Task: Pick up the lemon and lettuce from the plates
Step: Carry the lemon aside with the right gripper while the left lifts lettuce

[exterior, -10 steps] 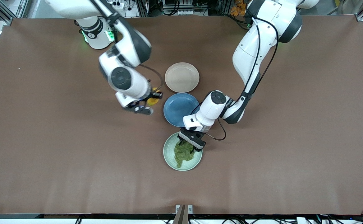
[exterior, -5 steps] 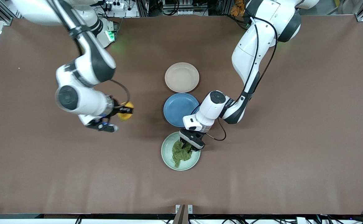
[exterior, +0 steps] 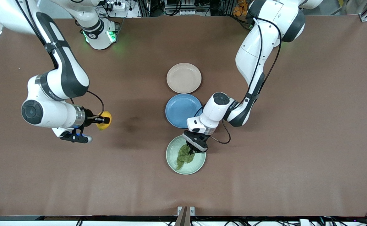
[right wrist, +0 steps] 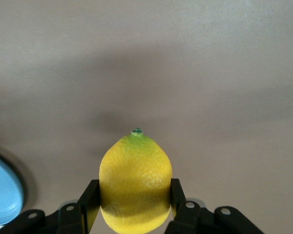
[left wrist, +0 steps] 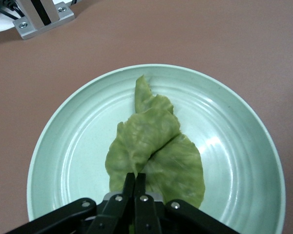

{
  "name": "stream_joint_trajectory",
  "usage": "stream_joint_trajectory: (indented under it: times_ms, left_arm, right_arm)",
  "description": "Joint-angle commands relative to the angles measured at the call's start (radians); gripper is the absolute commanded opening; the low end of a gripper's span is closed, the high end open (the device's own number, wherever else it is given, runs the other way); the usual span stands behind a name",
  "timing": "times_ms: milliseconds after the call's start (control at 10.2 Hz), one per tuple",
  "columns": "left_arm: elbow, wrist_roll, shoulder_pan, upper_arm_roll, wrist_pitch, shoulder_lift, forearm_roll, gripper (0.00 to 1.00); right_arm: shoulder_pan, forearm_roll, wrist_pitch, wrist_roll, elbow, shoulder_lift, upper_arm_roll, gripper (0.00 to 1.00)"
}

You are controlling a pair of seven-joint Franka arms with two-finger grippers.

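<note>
The lettuce (exterior: pixel 184 158) (left wrist: pixel 154 146), a crinkled green leaf, lies bunched in the pale mint green plate (exterior: pixel 196 164) (left wrist: pixel 73 161), the plate nearest the front camera. My left gripper (exterior: pixel 193 150) (left wrist: pixel 135 178) is down at the leaf's edge, its fingers pinched shut on the lettuce. The yellow lemon (exterior: pixel 105 121) (right wrist: pixel 135 180) with a small green tip hangs over bare table toward the right arm's end, with my right gripper (exterior: pixel 102 120) (right wrist: pixel 135 195) shut on its sides. The beige-pink plate (exterior: pixel 183 78) holds nothing.
A blue plate (exterior: pixel 183 110) (right wrist: pixel 2 195) lies between the beige-pink and mint plates, touching or nearly touching both. A metal bracket (exterior: pixel 186 211) (left wrist: pixel 39 17) sits at the table edge nearest the front camera. Brown tabletop spreads wide around the three plates.
My right arm has swung away from the plates toward its own end of the table, carrying the lemon. My left gripper's fingers have closed on the lettuce, and the leaf has bunched up.
</note>
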Motion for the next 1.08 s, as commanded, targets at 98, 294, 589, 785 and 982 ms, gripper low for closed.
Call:
stream_joint_trajectory:
  times_ms: [98,294,589,785,982]
  left_arm:
    - [-0.03,-0.028,-0.012,0.013,-0.132,-0.055,0.003,0.0]
    - [-0.03,-0.115,-0.028,0.011,-0.287,-0.141,0.0,0.0]
    - [-0.026,-0.134,-0.009,0.009,-0.56,-0.301,-0.003,0.0]
    - [-0.027,-0.138,0.04,0.011,-0.68,-0.387,-0.037,0.0]
    - [-0.027,-0.124,0.105,0.014,-0.789,-0.45,-0.035,0.0]
  right_arm:
    - [-0.011,-0.033,0.011,0.004,0.002,0.03,0.016,0.0]
    - [-0.012,-0.033,0.011,0.004,0.001,0.038,0.016,0.0]
    - [-0.012,-0.031,0.019,0.006,-0.007,0.05,0.016,0.0]
    - [-0.009,-0.033,0.021,0.006,-0.009,0.066,0.016,0.0]
    - [-0.014,-0.033,0.021,0.006,-0.009,0.078,0.014,0.0]
